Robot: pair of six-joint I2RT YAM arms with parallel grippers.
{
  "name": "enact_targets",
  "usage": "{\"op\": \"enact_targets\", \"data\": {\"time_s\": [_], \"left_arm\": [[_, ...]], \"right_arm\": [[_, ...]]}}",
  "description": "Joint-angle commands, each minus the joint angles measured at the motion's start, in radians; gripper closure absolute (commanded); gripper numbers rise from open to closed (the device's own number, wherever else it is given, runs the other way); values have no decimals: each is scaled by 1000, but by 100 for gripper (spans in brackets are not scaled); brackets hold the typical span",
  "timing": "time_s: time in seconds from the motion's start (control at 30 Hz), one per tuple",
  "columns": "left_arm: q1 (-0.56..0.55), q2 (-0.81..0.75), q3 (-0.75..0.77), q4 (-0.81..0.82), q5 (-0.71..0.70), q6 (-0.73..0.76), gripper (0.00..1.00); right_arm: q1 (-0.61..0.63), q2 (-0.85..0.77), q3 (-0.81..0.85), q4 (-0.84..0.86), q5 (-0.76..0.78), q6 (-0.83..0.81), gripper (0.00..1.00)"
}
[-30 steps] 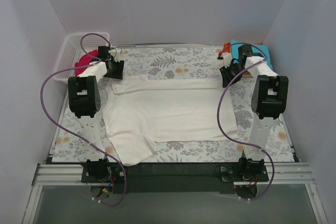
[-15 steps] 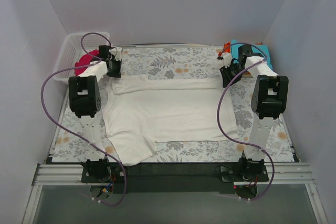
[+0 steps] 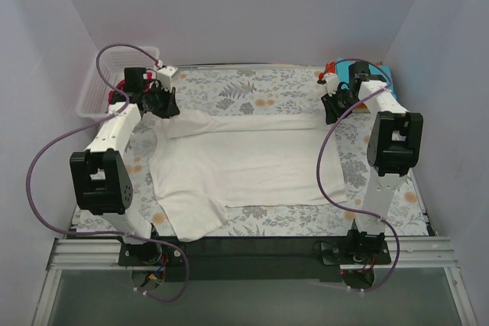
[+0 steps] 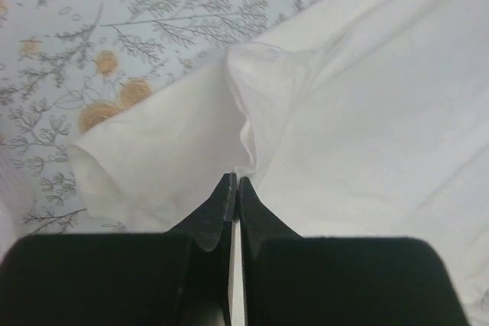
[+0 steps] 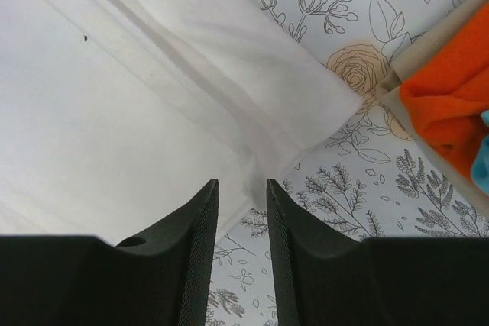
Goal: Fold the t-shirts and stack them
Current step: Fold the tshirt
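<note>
Near edge: shirt flap at near-left ends close to cover edge; bare cover strip to near-right
Shirt: off-white, flat mid-table; long axis L-R; far edge doubled into a band
L gripper: at far-left shirt corner; fingers pinched together on a raised cloth fold
R gripper: over far-right corner; fingers narrow gap, nothing betw. them; bare cover just beyond
Far corners: basket left, magenta shirt mostly hidden by arm; orange shirt & teal shirt right, partly hidden by arm
</note>
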Motion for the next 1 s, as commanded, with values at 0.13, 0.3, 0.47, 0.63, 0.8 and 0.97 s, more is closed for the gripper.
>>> {"op": "enact_targets", "data": {"time_s": [0.13,0.3,0.47,0.63,0.8,0.97], "left_arm": [[-2,-163,-254,-171,170,307,100],[-2,-204,-390,-201,153,469,100],[-2,-204,-420,-211,148,504,79],[-2,-175,-348,-211,214,423,47],[-4,-99,-268,-134,216,279,48],[-36,-63,-271,-24,123,116,60]], "right_arm": [[-6,-90,10,-36,6,-31,68],[-9,-104,-1,-45,9,-43,68],[-9,-92,13,-56,10,-45,68],[-6,-66,27,-64,4,-37,69],[0,-59,15,-65,-5,-32,70],[15,-56,-16,-70,-4,-29,74]]}}
